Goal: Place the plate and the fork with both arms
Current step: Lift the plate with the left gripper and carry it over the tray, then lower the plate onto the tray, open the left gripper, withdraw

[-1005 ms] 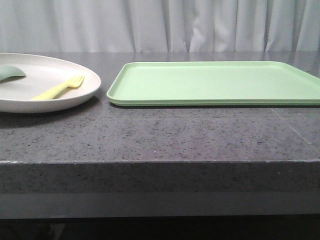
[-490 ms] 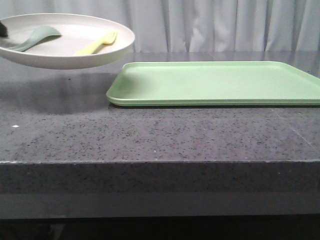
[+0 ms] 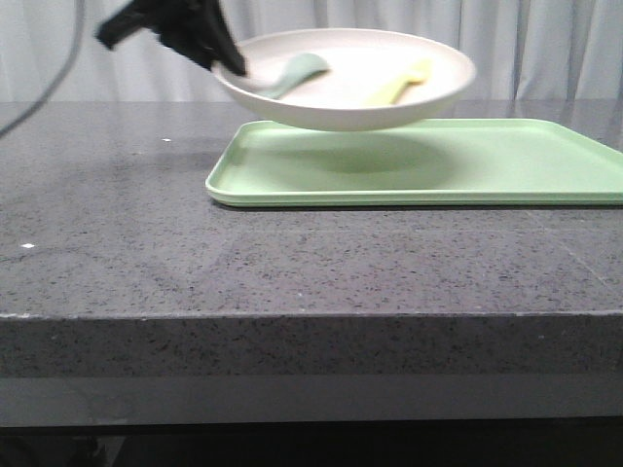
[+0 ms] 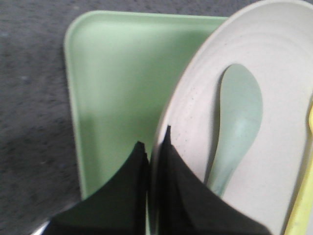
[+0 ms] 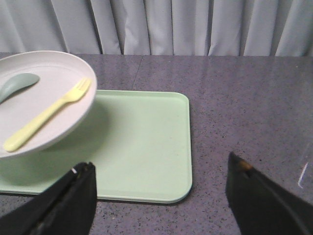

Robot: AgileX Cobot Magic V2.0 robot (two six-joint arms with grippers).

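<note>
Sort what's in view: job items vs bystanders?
Job: plate, held by its rim in the left gripper above the tray; fork lying in the plate; right gripper, open, empty.
Bystanders: grey-green spoon in the plate; curtain.

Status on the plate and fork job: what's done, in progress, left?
Done: the left gripper has the plate clamped by its rim and lifted. In hand: the plate hangs over the left part of the green tray, fork and spoon riding inside, not yet set down. Left: lower the plate with the fork in it; the right gripper is open and empty.
</note>
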